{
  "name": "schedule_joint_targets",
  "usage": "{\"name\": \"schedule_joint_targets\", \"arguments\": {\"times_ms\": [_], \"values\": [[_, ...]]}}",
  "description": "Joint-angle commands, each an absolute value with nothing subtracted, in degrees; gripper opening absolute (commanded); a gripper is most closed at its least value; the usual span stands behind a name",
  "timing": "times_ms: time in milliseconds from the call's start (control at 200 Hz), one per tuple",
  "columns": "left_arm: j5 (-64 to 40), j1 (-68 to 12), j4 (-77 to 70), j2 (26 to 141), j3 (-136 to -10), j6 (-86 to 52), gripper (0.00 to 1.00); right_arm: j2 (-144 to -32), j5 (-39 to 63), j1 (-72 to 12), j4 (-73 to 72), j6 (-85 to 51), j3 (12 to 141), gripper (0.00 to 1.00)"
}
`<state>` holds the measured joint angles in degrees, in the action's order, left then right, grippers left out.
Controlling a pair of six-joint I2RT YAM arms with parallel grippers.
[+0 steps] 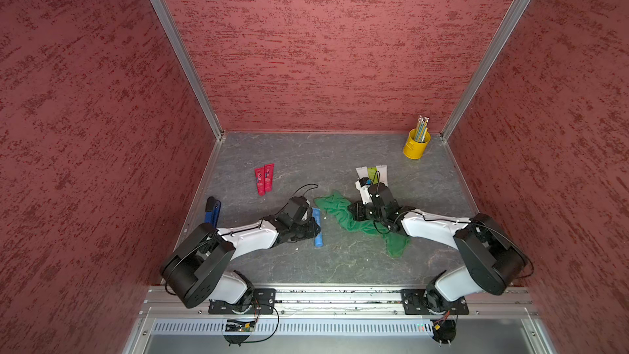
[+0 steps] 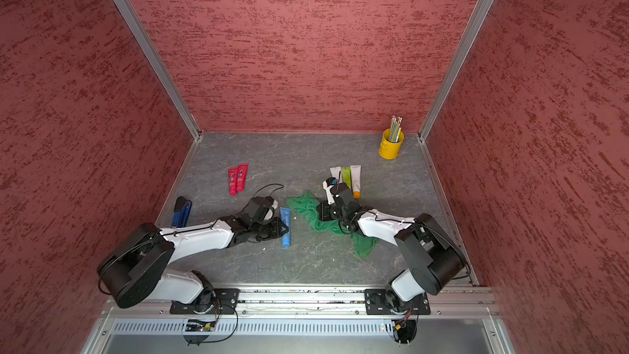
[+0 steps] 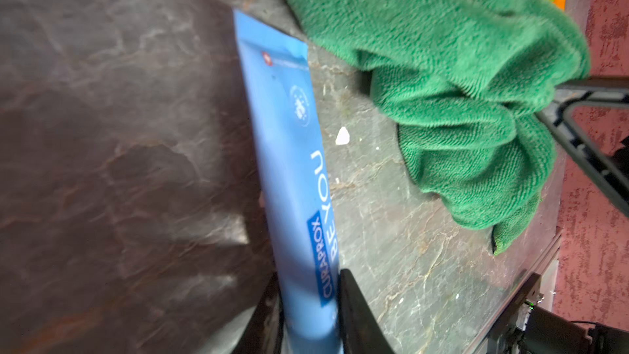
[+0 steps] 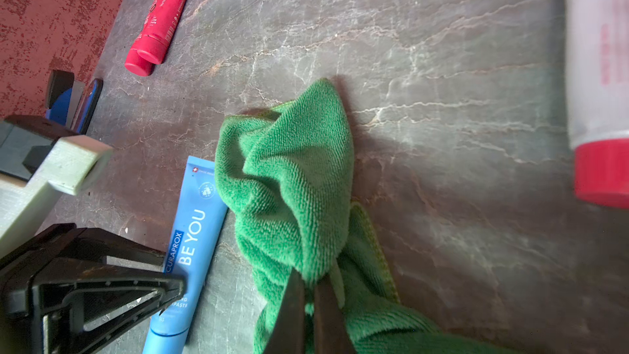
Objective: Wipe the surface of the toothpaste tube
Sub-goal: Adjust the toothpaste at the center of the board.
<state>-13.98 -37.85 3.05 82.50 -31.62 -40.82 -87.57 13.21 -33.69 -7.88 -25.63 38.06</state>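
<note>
Near mid-table, a bit left of ctr and toward the front edge, lies the blue toothpaste tube (image 1: 317,228), lengthwise front-to-back, cap end facing the front edge, crimped end toward the back. "CURAPROX BE YOU" reads along its side in the wrist views.

L pincer (image 3: 308,274) is clenched on the tube's lower body near the cap end. One dark finger (image 3: 354,311) presses each side, and the tube is turned partly on edge between them.

R pincer (image 4: 308,275) is clenched on a bunched fold of the green cloth (image 1: 343,212). The rest of the cloth trails over the table (image 1: 306,158) toward the front-right. The bunched part sits just right of the tube's crimped end; can't tell if they touch.

Small white speck (image 3: 342,136) lies on the table btw tube and cloth.

Elsewhere:
- 2 red tubes (image 1: 264,178) side by side, left of ctr, further back.
- White and green tubes (image 1: 377,173) in a row behind the R arm.
- Yellow cup (image 1: 416,144) w/ pencils in the back-right corner.
- Blue-and-black item (image 1: 212,212) against the left edge.
</note>
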Motion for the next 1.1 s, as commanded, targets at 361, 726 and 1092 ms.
{"name": "schedule_joint_targets", "arguments": {"times_ms": [361,726,1092], "values": [[10.93,-42.97,36.5,83.59,-50.46,-29.68,0.05,-86.68,14.2,-33.4,-8.78,-25.18,38.14,0.0],[31.58,-45.37,58.47,101.25,-66.91,-27.77,0.05,-86.62,8.73,-33.2,-6.34,-24.47,38.53,0.0],[30.92,-50.98,61.47,111.16,-72.02,-29.62,0.18,-85.76,8.43,-31.9,-6.24,-24.6,37.96,0.0]]}}
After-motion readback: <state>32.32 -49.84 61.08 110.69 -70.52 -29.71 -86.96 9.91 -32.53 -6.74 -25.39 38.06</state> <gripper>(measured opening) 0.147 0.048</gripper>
